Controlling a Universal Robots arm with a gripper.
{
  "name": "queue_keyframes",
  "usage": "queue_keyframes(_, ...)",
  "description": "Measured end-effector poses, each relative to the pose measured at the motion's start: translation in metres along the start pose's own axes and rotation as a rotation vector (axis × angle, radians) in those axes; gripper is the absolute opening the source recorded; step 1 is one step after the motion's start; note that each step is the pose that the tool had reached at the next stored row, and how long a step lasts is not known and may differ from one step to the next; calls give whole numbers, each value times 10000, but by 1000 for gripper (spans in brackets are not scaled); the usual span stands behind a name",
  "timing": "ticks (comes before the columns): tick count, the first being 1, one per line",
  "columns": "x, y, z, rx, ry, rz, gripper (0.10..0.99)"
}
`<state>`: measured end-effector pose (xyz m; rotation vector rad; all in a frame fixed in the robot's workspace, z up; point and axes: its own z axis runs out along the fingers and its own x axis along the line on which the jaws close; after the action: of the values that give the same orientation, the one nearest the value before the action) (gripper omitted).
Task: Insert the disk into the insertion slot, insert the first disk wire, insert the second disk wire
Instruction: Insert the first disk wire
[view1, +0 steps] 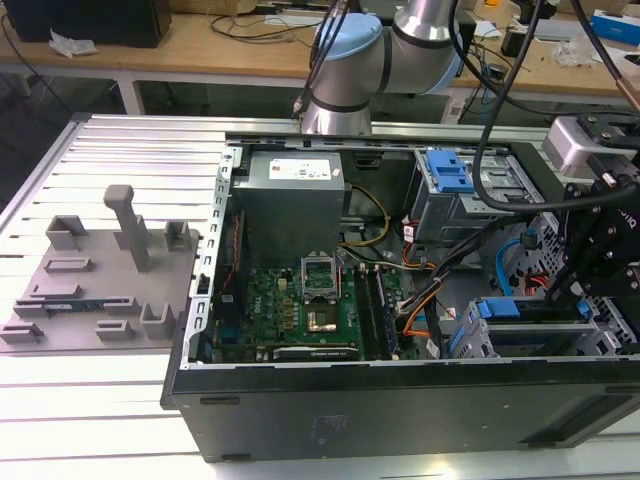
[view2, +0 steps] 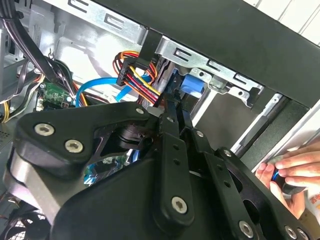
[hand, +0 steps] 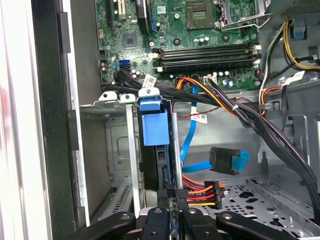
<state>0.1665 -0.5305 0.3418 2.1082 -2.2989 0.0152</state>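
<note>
Our tool is clamped on the disk, partly inside the slot (wires lie just beside); we should push it straight, without any tilting.

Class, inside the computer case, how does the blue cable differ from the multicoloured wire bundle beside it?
The blue cable is one flat ribbon; the multicoloured wire bundle is separate red, orange, yellow and black wires. The blue cable's plug has a blue tip; the bundle's plug is all black and lies nearer the end effector. Both plugs look unconnected.
</note>
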Motion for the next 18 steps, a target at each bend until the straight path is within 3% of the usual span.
queue_keyframes(13,18,-2,40,-1,-1,0,180)
queue_keyframes(14,18,-1,22,0,3,1,180)
queue_keyframes(15,19,-1,-25,2,20,2,243)
queue_keyframes(18,22,0,-174,3,36,1,243)
